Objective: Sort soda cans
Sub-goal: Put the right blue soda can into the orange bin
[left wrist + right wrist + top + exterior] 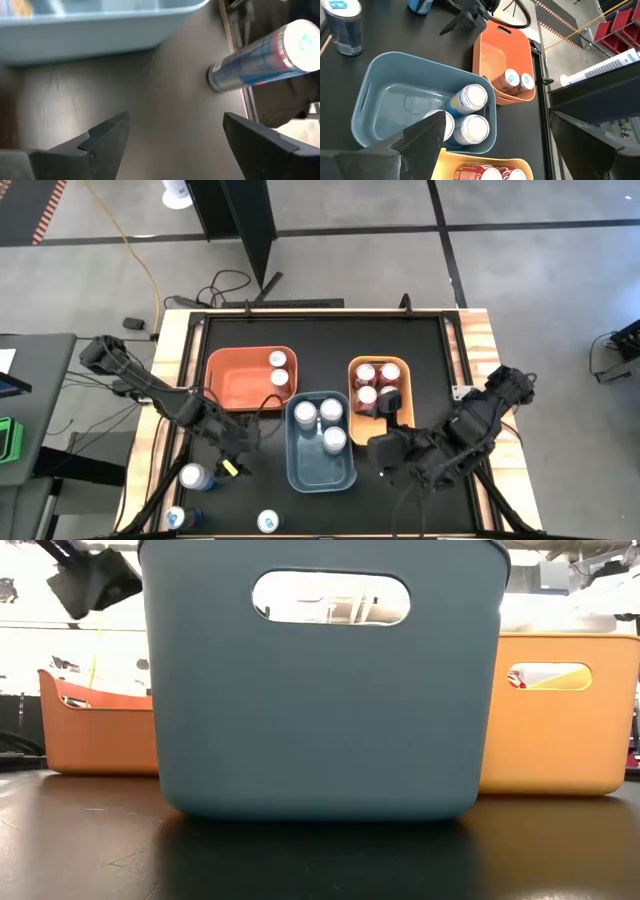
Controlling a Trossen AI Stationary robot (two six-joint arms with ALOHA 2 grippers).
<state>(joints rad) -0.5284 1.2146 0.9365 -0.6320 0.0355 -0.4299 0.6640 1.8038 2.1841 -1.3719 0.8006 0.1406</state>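
Three silver-white cans (322, 423) stand in the blue bin (300, 470). Two more cans (279, 368) are in the orange bin (235, 380), and several red cans (372, 382) are in the yellow bin (402, 365). Three blue-and-silver cans stand loose near the table's near-left corner (193, 476) (177, 518) (268, 522). My left gripper (230, 460) (172, 140) is open and low over the table, between the blue bin and the nearest loose can (265, 57). My right gripper (384, 415) (492, 145) is open above the near end of the yellow bin (480, 165).
The three bins sit side by side in the middle of the table; in the low view the blue bin (320, 690) fills the front, with orange (95, 730) and yellow (560, 710) behind. A wooden rim (170, 370) frames the black table. Cables lie on the floor beyond.
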